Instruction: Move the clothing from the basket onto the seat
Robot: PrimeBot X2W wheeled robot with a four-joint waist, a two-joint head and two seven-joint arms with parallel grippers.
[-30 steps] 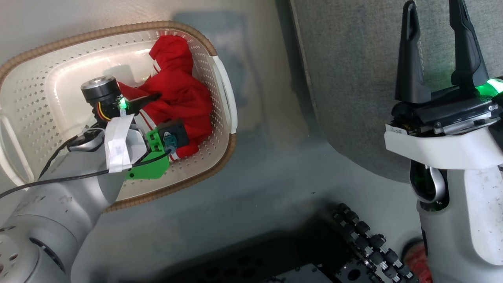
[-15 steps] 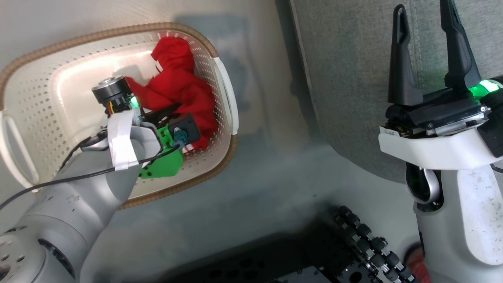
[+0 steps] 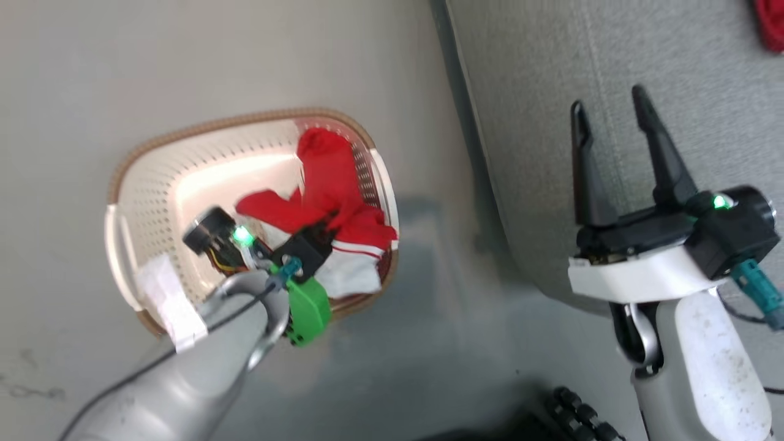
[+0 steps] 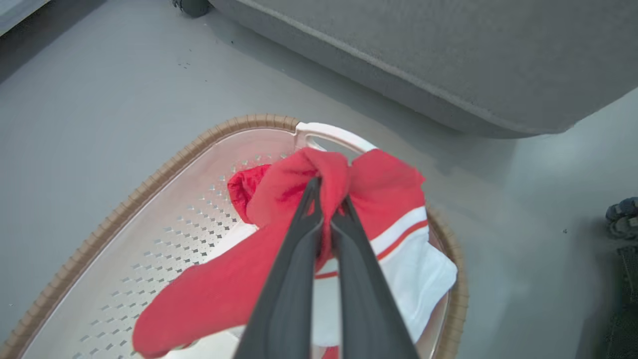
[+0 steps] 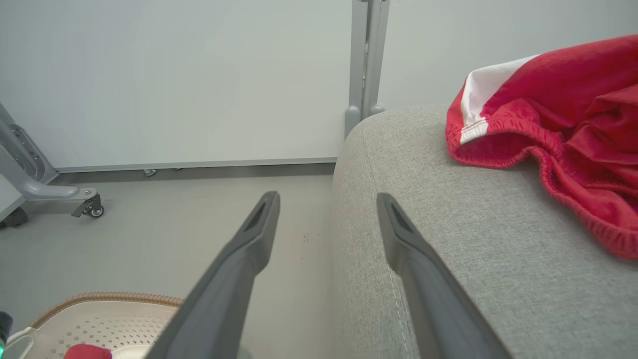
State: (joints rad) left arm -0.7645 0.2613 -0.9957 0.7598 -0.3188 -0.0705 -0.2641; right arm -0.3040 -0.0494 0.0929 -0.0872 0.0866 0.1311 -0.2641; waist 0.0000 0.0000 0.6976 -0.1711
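Note:
A red garment with white panels point(image 3: 334, 202) point(image 4: 384, 219) hangs lifted over the cream basket point(image 3: 153, 184) point(image 4: 164, 219), part of it still trailing inside. My left gripper point(image 4: 326, 192) is shut on a bunched fold of this clothing, fingers close together around the cloth. A second red garment point(image 5: 563, 129) point(image 3: 770, 24) lies on the grey seat point(image 3: 612, 55) point(image 5: 448, 199). My right gripper point(image 3: 609, 107) point(image 5: 326, 199) stands open and holds nothing, hovering at the seat's left edge.
The basket stands on grey floor point(image 3: 184, 61) left of the seat. A wheeled grey stand point(image 5: 45, 189) and an upright post point(image 5: 366, 55) are by the white wall. My dark wheeled base point(image 3: 582, 416) shows at the bottom.
The left gripper has shut on the red garment and lifted it partly up from the basket. The head view has pulled back and up, so the basket looks smaller.

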